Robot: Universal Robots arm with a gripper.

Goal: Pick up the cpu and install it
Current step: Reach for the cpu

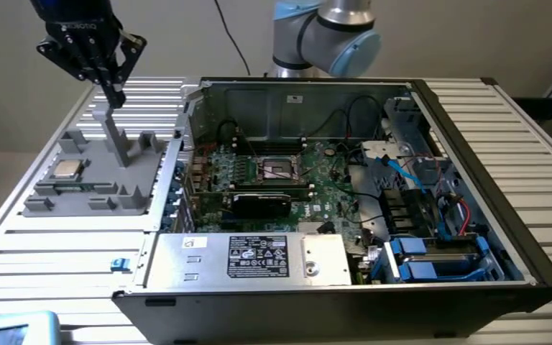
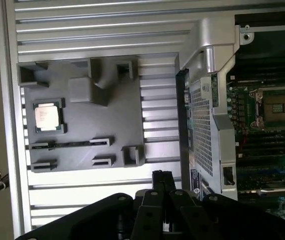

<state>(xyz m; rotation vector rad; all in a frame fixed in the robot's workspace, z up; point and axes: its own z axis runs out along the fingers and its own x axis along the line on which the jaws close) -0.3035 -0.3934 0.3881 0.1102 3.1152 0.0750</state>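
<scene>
One small square chip (image 1: 68,170) (image 2: 48,116) with a dull silver top lies flat in a shallow pocket of the grey tray (image 1: 127,188) (image 2: 112,125), at the end of the tray farthest from the open computer case (image 1: 520,237). The tray rests on the slatted metal surface (image 1: 55,251), just beside the case. The fingers (image 1: 115,92) (image 2: 161,181) hang in the air above the tray, higher than the tall post (image 1: 116,140) that stands up from it, and well apart from the chip. They point downward and seem pressed together tip against tip with nothing between them, though the dark tips are hard to tell apart. Beyond the tray, inside the case, a green board carries a square socket (image 1: 278,169) (image 2: 275,106) with a metal frame around its dark middle. A black card (image 1: 261,203) sits just beside the socket, and a silver box (image 1: 256,257) with a white label fills the case corner near the tray.
</scene>
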